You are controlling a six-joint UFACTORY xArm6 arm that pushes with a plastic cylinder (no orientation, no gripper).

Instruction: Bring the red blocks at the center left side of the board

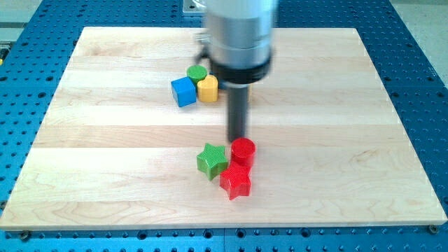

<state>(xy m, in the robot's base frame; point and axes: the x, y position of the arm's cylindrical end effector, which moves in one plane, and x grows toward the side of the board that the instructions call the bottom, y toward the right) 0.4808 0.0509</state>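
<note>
A red cylinder [243,151] and a red star [236,181] sit touching each other just below the board's middle, the star toward the view's bottom. A green star [212,160] touches them on their left. My tip [237,138] is the lower end of the dark rod, right at the top-left edge of the red cylinder and just above and right of the green star.
A blue cube [183,92], a yellow block [207,89] and a green cylinder [197,73] cluster near the board's upper middle, left of the rod. The wooden board [105,154] lies on a blue perforated table [28,84].
</note>
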